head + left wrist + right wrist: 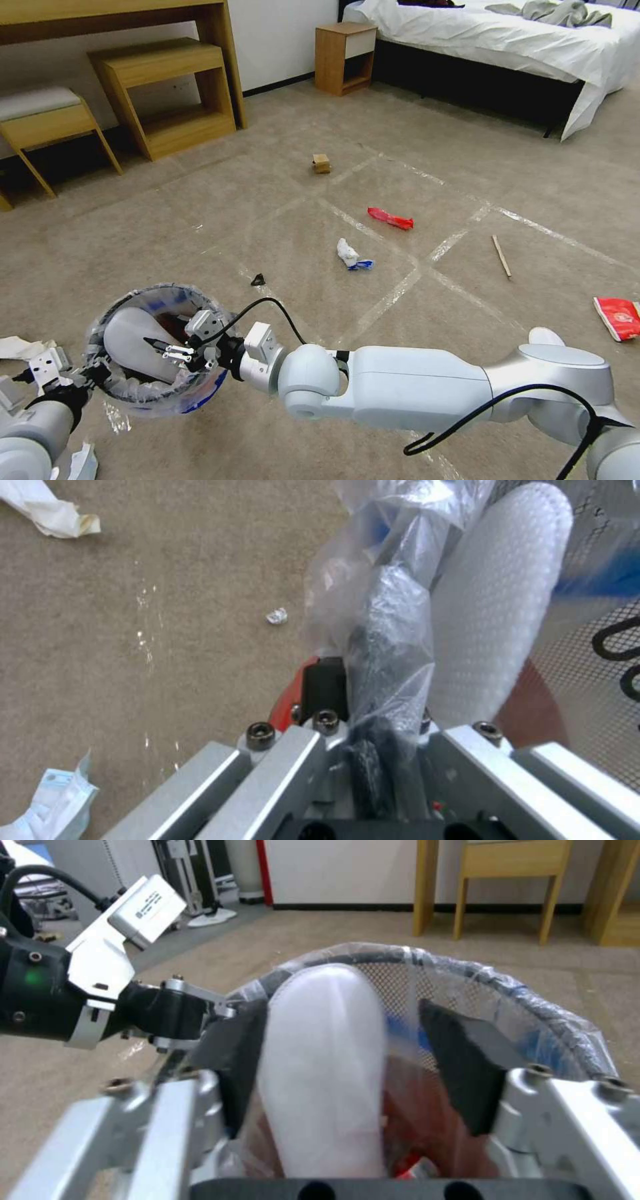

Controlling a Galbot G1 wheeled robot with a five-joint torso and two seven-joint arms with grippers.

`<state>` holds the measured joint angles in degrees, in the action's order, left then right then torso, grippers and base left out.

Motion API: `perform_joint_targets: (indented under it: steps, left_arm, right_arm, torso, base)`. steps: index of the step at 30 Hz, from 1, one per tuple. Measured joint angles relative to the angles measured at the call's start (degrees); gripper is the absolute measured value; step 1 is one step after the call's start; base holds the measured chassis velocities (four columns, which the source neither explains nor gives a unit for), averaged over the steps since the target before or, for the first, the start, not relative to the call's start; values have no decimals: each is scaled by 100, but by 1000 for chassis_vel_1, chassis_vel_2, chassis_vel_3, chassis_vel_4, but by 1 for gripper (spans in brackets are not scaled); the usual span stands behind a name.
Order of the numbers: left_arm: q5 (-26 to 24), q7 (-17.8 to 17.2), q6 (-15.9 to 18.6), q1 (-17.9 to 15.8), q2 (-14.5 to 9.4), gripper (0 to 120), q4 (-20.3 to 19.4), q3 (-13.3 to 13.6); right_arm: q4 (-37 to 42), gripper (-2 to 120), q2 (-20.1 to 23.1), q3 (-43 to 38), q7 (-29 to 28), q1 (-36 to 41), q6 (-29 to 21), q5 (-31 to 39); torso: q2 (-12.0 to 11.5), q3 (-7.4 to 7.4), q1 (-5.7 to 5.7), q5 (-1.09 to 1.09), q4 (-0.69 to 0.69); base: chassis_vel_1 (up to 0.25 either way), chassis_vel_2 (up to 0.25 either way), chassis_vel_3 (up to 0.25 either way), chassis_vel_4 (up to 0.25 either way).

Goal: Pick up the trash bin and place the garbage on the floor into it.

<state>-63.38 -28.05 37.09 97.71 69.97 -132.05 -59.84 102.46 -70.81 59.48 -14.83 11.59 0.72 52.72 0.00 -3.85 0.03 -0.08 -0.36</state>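
The trash bin, lined with a clear bag, hangs low over the floor at my lower left. My left gripper is shut on its rim. A white slipper stands on end inside the bin. My right gripper hovers over the bin mouth, open, with its fingers on either side of the slipper. Garbage lies on the carpet: a tan box, a red wrapper, crumpled white paper, a black scrap, a thin stick and a red packet.
White paper and a pale blue-white packet lie by the bin. A wooden desk and stools stand at the back left. A nightstand and a bed are at the back right. My right arm stretches across the foreground.
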Motion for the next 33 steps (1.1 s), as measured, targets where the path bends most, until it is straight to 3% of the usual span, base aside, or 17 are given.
perform_joint_targets:
  steps: [10,17,20,33]
  left_arm:
    - [15,1,-3,4,17,0,7,11]
    - [23,3,-4,5,28,0,25,11]
    - [25,4,-6,-7,16,0,32,5]
    - [52,7,-9,18,30,0,39,-19]
  right_arm:
    - [-9,98,5,-2,15,20,42,-27]
    - [-2,99,-8,-264,31,97,260,-16]
    - [77,100,2,-814,215,137,597,196]
    - [372,100,-2,-2939,928,279,1226,480]
  torso:
    - [0,0,0,0,0]
    - [0,0,0,0,0]
    - [0,0,0,0,0]
    - [0,0,0,0,1]
  base:
    - [0,0,0,0]
    - [0,0,0,0]
    - [0,0,0,0]
    - [0,0,0,0]
